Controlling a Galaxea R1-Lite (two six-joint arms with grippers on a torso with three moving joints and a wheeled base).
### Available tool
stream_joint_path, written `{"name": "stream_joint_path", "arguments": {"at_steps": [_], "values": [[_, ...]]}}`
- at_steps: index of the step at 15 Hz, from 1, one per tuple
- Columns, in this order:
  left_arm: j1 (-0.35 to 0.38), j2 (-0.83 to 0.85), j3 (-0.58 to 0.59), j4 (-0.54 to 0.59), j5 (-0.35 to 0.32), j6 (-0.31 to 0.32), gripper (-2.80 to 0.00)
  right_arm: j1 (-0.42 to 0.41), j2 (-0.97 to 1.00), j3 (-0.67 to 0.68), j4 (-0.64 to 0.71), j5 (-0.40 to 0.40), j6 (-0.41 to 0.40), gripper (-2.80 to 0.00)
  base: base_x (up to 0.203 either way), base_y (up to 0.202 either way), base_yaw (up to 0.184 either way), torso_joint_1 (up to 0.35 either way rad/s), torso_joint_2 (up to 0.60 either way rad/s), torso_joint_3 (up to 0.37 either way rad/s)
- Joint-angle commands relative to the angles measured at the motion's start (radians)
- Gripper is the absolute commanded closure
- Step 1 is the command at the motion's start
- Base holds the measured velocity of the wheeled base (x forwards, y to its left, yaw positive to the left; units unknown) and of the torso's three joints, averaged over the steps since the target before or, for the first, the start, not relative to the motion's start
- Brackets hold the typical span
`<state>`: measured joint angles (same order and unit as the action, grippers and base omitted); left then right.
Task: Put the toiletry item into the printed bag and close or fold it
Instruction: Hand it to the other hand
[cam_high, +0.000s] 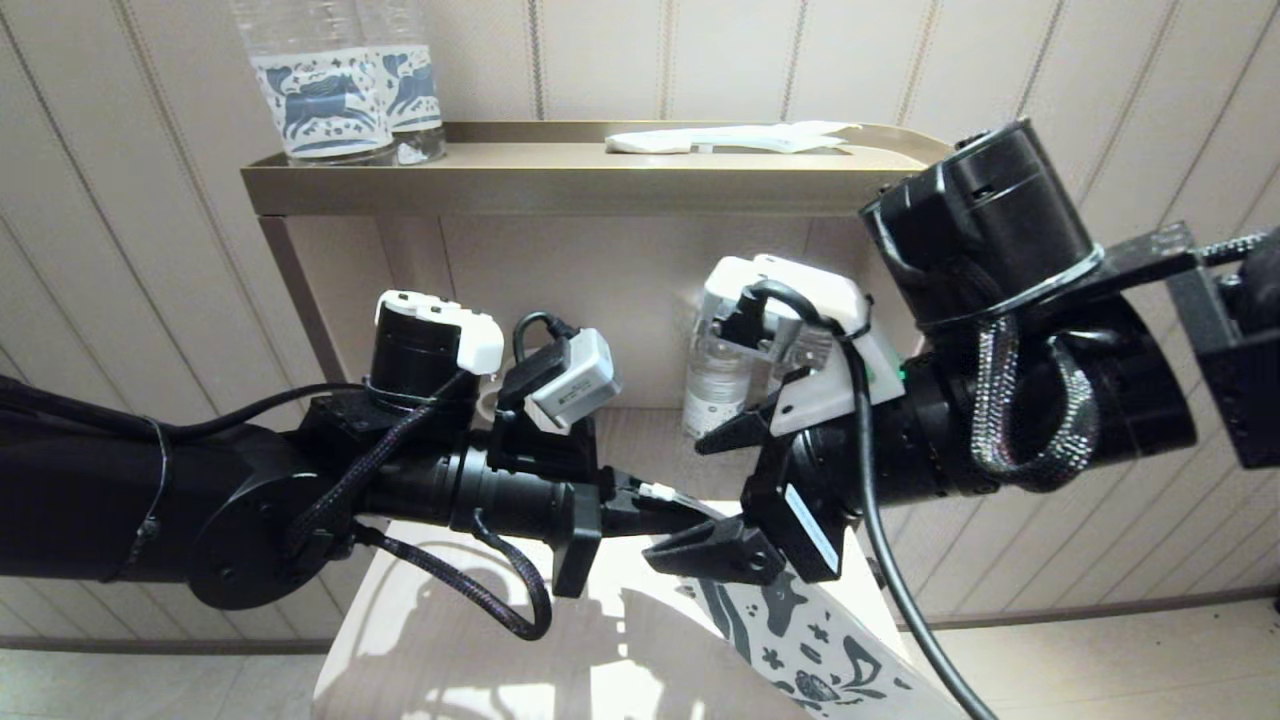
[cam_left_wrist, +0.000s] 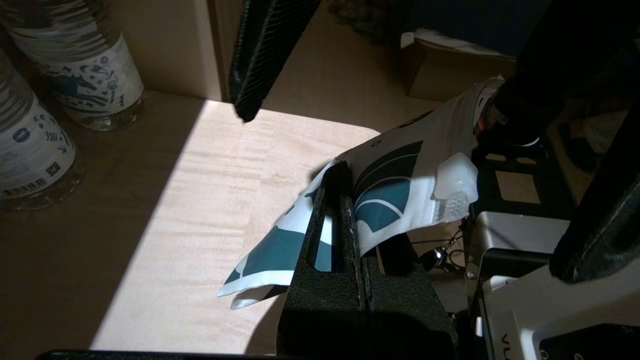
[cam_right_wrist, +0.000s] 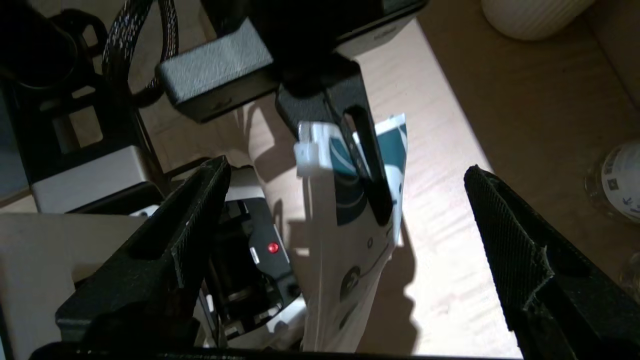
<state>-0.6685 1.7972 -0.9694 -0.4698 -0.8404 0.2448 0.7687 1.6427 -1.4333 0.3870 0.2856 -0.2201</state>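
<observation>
The printed bag (cam_high: 815, 650) hangs tilted over the light wooden table (cam_high: 450, 650), white with dark blue print. My left gripper (cam_high: 672, 517) is shut on its upper edge; in the left wrist view the black fingers (cam_left_wrist: 334, 210) pinch the bag (cam_left_wrist: 400, 195) near a corner. The bag's pale zip slider sits at the bag's mouth. The slider also shows in the right wrist view, on the bag's edge. My right gripper (cam_high: 712, 492) is open, its fingers (cam_right_wrist: 200, 210) standing wide on either side of the bag's top, touching nothing.
Two clear bottles with blue horse labels (cam_high: 335, 95) and a flat white packet (cam_high: 730, 138) sit on the upper brass-edged shelf (cam_high: 560, 185). More bottles (cam_left_wrist: 85, 75) stand at the back of the table, one behind my right wrist (cam_high: 715, 385). A white ribbed cup (cam_right_wrist: 535, 15) stands nearby.
</observation>
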Motion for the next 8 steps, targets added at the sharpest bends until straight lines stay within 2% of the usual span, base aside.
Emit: {"name": "stream_joint_path", "arguments": {"at_steps": [1, 8], "values": [[0.0, 0.002, 0.003, -0.007, -0.005, -0.001, 0.0, 0.0, 0.049, -0.032, -0.02, 0.003, 0.011, -2.8, 0.0, 0.0, 0.0, 0.0, 0.0, 0.0], [0.001, 0.004, 0.004, -0.01, -0.005, 0.004, 0.0, 0.0, 0.065, -0.068, -0.02, 0.003, 0.015, -2.8, 0.0, 0.0, 0.0, 0.0, 0.0, 0.0]]}}
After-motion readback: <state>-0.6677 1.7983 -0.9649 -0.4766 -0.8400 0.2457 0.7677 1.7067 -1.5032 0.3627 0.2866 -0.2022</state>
